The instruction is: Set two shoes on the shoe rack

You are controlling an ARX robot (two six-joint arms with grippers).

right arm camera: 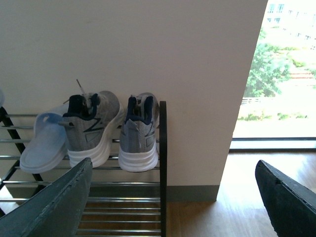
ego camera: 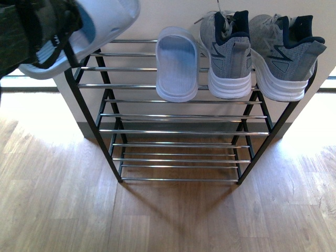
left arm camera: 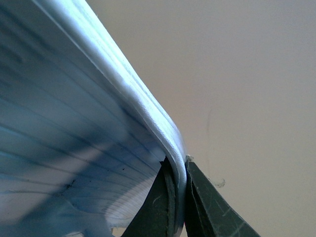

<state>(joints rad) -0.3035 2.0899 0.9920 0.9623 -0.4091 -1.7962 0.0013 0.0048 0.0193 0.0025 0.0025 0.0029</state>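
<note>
The shoe rack (ego camera: 178, 131) stands against the wall, a black frame with chrome bars. On its top tier lie a pale blue slide (ego camera: 177, 65) and, to its right, two grey sneakers (ego camera: 228, 52) (ego camera: 283, 52) with their heels toward me. My left gripper (ego camera: 62, 32) is up at the top left, above the rack's left end, shut on a second pale blue slide (ego camera: 100, 26). The left wrist view shows its fingers (left arm camera: 158, 207) pinching that slide's rim (left arm camera: 74, 123). My right gripper (right arm camera: 173, 163) is open and holds nothing. It faces the rack's right post (right arm camera: 162, 148), with the sneakers (right arm camera: 91, 126) (right arm camera: 140, 131) to the left of it.
A white wall (ego camera: 173, 16) backs the rack and ends in a corner just right of it. Past the corner is a bright window (right arm camera: 281, 74). Wood floor (ego camera: 168, 220) spreads in front of the rack. Lower tiers of bars (ego camera: 178, 157) run beneath the shoes.
</note>
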